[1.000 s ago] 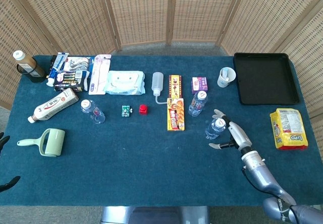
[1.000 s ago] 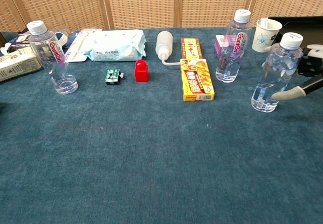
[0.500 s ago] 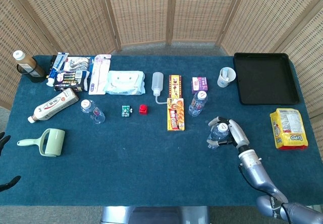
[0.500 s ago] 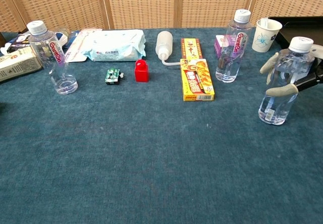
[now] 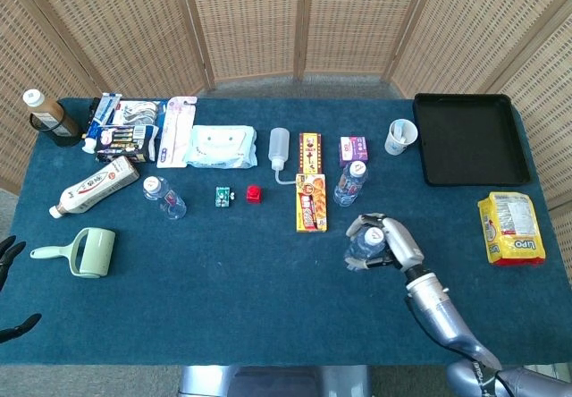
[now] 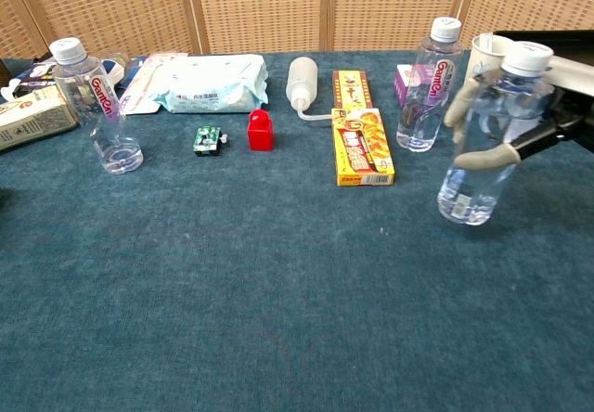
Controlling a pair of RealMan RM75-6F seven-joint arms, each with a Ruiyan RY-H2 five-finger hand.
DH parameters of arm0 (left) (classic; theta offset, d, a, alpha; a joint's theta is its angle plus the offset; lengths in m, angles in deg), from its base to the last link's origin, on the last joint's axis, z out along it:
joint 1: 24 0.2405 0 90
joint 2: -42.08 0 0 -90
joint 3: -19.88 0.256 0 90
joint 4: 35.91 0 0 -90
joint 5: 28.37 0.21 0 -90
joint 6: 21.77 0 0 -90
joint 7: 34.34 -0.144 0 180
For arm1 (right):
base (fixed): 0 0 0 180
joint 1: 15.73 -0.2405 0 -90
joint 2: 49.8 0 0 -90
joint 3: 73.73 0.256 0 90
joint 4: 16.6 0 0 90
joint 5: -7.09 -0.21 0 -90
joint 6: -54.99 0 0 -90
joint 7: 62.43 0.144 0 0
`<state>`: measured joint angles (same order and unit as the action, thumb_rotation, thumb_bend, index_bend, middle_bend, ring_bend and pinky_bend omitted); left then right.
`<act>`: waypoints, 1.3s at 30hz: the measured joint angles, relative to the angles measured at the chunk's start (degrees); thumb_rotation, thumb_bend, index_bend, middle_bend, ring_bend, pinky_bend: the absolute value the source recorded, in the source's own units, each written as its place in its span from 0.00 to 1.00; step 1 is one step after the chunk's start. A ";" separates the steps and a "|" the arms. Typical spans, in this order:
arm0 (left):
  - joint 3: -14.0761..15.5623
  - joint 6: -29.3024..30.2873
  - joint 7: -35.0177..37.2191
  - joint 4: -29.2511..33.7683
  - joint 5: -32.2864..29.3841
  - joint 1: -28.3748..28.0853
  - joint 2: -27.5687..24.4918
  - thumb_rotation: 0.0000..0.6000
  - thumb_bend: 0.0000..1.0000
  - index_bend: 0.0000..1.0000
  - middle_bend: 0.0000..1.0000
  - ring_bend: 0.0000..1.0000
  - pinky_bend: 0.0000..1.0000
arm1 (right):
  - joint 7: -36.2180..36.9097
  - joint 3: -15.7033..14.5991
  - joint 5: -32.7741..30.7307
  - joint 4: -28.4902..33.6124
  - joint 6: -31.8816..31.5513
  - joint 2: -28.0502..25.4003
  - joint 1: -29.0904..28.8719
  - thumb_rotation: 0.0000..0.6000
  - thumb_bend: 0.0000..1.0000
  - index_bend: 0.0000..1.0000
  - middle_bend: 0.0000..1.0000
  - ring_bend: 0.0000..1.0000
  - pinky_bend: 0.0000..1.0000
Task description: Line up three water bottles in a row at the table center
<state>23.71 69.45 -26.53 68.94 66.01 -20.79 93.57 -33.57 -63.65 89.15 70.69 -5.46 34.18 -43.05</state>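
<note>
Bottle (image 6: 484,134) is now off the table (image 6: 278,291), fingers (image 6: 484,159) of the right hand (image 5: 391,243) wrapped around it, carried left toward center from a second ago. Other two bottles (image 5: 350,183) (image 5: 164,197) stand unmoved; left hand (image 5: 9,290) idle at the edge, fingers apart.

My right arm reaches in from the lower right corner, forearm angled up and to the left over the table (image 5: 268,281). The right robot hand (image 5: 386,243) is wrapped around a water bottle (image 6: 484,138), fingers (image 6: 483,160) curled across its front, holding it upright. My left robot hand (image 5: 9,290) barely shows at the left edge, dark fingertips spread apart and holding nothing.
</note>
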 measured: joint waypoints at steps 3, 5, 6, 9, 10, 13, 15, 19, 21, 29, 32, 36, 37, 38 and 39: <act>0.20 -0.05 0.47 0.01 0.46 -0.04 -0.11 1.00 0.02 0.00 0.00 0.00 0.00 | -4.32 0.39 -0.19 2.10 0.52 0.58 -1.38 1.00 0.19 0.48 0.62 0.42 0.22; 0.48 0.01 1.06 -0.07 1.19 -0.04 -0.26 1.00 0.02 0.00 0.00 0.00 0.00 | -7.35 0.91 -0.77 3.31 1.34 1.37 -2.73 1.00 0.19 0.48 0.62 0.42 0.22; 0.62 0.05 1.22 -0.16 1.58 -0.03 -0.33 1.00 0.02 0.00 0.00 0.00 0.00 | -8.63 1.17 -1.08 3.69 1.69 1.78 -3.34 1.00 0.19 0.48 0.62 0.42 0.22; 0.95 0.29 2.09 -0.55 2.28 0.01 -0.51 1.00 0.02 0.00 0.00 0.00 0.00 | -12.34 2.06 -2.35 4.57 2.65 3.24 -5.11 1.00 0.19 0.48 0.62 0.42 0.22; 1.01 0.34 2.36 -0.69 2.37 0.01 -0.55 1.00 0.02 0.00 0.00 0.00 0.00 | -13.32 2.37 -2.81 4.75 2.94 3.75 -5.65 1.00 0.19 0.48 0.62 0.42 0.22; 1.20 0.12 3.33 -1.10 2.64 -0.18 -0.77 1.00 0.02 0.00 0.00 0.00 0.00 | -16.53 3.39 -4.61 5.22 3.84 5.61 -7.43 1.00 0.20 0.48 0.62 0.42 0.22; 1.28 -0.09 3.85 -1.28 2.75 -0.36 -0.95 1.00 0.02 0.00 0.00 0.00 0.00 | -18.50 4.05 -5.99 5.52 4.23 6.96 -8.47 1.00 0.21 0.48 0.62 0.42 0.22; 1.38 -0.31 5.27 -1.57 2.77 -0.61 -1.36 1.00 0.02 0.00 0.00 0.00 0.00 | -21.79 5.21 -8.35 5.39 4.76 9.60 -10.34 1.00 0.21 0.48 0.61 0.42 0.22; 1.43 -0.35 6.00 -1.76 2.73 -0.69 -1.55 1.00 0.02 0.00 0.00 0.00 0.00 | -23.92 5.83 -9.90 4.99 5.12 11.07 -11.48 1.00 0.21 0.48 0.61 0.42 0.22; 1.53 -0.81 7.82 -2.42 2.43 -1.12 -2.03 1.00 0.02 0.00 0.00 0.00 0.00 | -29.63 7.69 -15.06 0.09 6.78 17.46 -15.96 1.00 0.21 0.48 0.61 0.41 0.22; 1.52 -1.32 8.07 -2.41 2.20 -1.37 -2.12 1.00 0.02 0.00 0.00 0.00 0.00 | -30.50 8.37 -16.34 -2.79 6.98 20.16 -17.47 1.00 0.21 0.48 0.61 0.41 0.22; 1.61 -2.29 8.04 -2.29 2.10 -1.86 -2.22 1.00 0.02 0.00 0.00 0.00 0.00 | -31.17 8.98 -16.76 -5.14 6.67 22.33 -18.92 1.00 0.21 0.48 0.61 0.41 0.22; 1.63 -2.53 7.97 -2.24 2.09 -1.99 -2.23 1.00 0.02 0.00 0.00 0.00 0.00 | -31.27 9.12 -16.85 -5.57 6.67 22.70 -19.21 1.00 0.21 0.48 0.61 0.41 0.22; 1.66 -2.83 7.90 -2.17 2.06 -2.15 -2.25 1.00 0.02 0.00 0.00 0.00 0.00 | -31.30 9.36 -17.09 -6.01 6.79 23.08 -19.53 1.00 0.22 0.48 0.61 0.41 0.22; 1.69 -3.02 7.85 -2.12 2.05 -2.25 -2.26 1.00 0.02 0.00 0.00 0.00 0.00 | -31.33 9.54 -17.29 -6.29 6.96 23.27 -19.80 1.00 0.22 0.48 0.61 0.41 0.22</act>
<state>25.40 66.43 -18.68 66.81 68.06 -23.04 91.31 -64.90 -54.11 71.86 64.40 1.50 57.45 -62.85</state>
